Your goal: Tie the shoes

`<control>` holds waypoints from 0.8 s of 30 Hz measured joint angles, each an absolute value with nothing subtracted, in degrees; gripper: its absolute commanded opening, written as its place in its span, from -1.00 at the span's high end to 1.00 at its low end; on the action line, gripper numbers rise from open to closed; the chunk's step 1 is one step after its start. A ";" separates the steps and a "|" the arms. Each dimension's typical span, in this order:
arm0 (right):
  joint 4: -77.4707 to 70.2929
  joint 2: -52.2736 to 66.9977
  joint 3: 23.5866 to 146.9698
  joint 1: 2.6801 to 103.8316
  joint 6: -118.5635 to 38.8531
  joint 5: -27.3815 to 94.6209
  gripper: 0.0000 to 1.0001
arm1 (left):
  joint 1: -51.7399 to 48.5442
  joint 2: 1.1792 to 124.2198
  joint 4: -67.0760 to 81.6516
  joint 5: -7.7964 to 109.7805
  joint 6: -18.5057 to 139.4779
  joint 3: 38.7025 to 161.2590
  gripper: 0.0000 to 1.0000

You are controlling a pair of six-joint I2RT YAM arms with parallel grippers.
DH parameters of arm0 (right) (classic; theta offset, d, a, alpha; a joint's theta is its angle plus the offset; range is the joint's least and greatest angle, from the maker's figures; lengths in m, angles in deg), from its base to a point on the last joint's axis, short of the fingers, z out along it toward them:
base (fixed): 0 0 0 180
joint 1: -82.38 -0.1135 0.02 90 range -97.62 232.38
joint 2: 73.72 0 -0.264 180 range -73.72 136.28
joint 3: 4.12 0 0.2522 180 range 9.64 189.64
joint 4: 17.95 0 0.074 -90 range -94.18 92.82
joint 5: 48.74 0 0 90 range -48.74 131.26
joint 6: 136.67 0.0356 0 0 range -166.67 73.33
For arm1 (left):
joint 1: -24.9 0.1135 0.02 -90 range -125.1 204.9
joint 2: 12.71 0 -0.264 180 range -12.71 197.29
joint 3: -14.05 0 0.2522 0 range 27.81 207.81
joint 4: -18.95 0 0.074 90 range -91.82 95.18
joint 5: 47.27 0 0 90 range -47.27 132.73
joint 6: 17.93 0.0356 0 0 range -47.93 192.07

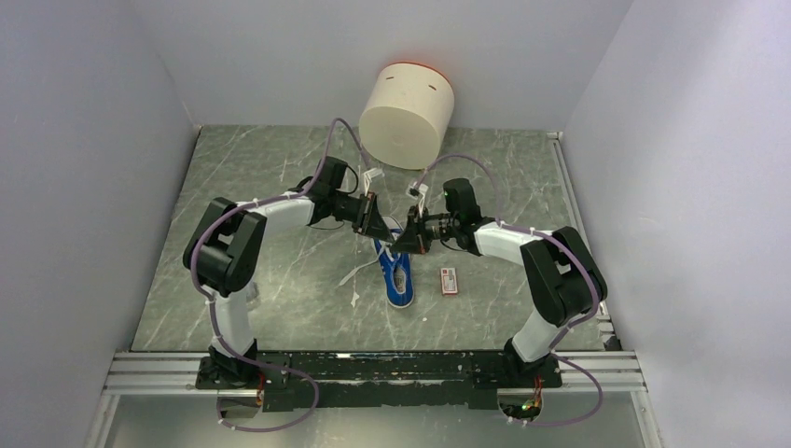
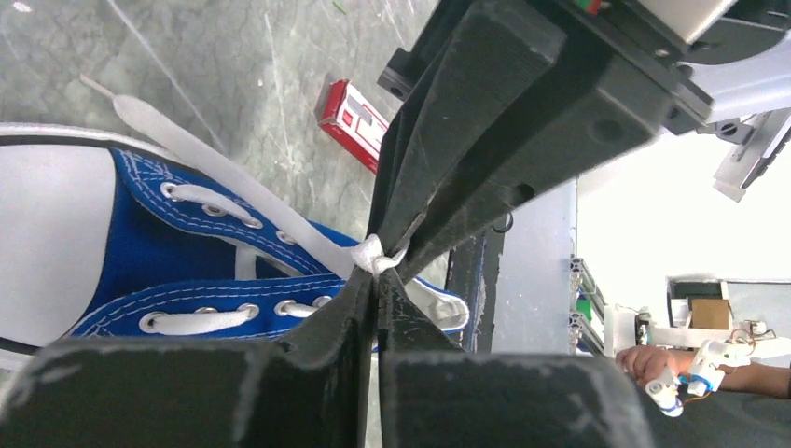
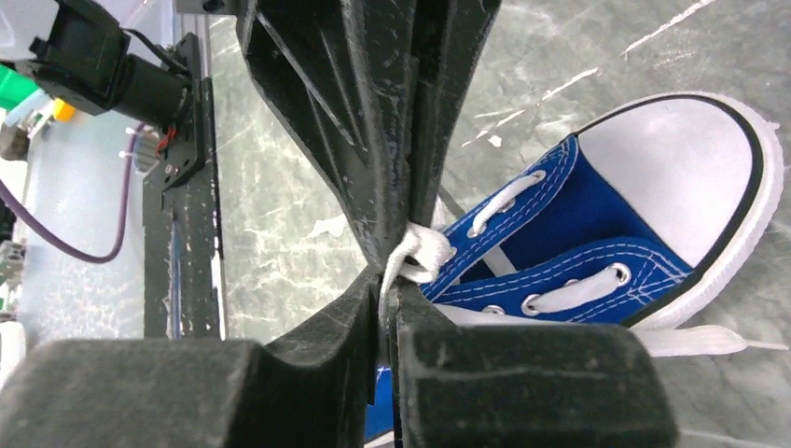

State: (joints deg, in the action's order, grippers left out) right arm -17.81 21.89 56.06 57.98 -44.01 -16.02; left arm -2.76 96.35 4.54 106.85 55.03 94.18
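Note:
The blue canvas sneaker (image 1: pixel 397 273) with white toe cap lies mid-table, toe toward the back edge. My left gripper (image 1: pixel 386 235) and right gripper (image 1: pixel 399 245) meet tip to tip above its tongue end. In the left wrist view the left gripper (image 2: pixel 378 272) is shut on the white lace (image 2: pixel 371 252) at a small bunched knot, beside the blue eyelet rows (image 2: pixel 215 210). In the right wrist view the right gripper (image 3: pixel 392 280) is shut on the same white lace bunch (image 3: pixel 422 250), away from the sneaker's toe cap (image 3: pixel 681 177). Loose lace ends (image 1: pixel 359 273) trail left on the table.
A small red-and-white flat packet (image 1: pixel 450 280) lies right of the sneaker, also in the left wrist view (image 2: pixel 353 119). A large cream cylinder (image 1: pixel 407 114) stands at the back. Grey walls enclose the marbled table (image 1: pixel 280 280); an aluminium rail (image 1: pixel 373 373) runs along the near edge.

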 measured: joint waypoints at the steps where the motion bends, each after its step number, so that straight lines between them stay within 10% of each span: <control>1: -17.09 21.76 56.17 57.89 -44.30 -15.25 0.51 | -2.67 96.76 4.63 106.87 54.92 94.18 0.90; 7: -7.63 15.62 56.69 56.65 -47.14 2.63 -0.23 | -2.21 98.51 1.89 106.08 54.70 94.18 0.90; 24: -11.04 7.34 50.79 46.46 -48.52 14.96 0.46 | -0.94 98.47 0.17 106.50 54.46 94.14 0.90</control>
State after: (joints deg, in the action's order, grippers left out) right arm -11.04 7.34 50.79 46.46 -48.52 14.96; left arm -0.94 98.47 0.17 106.50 54.46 94.14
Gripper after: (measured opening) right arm 0.270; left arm 0.059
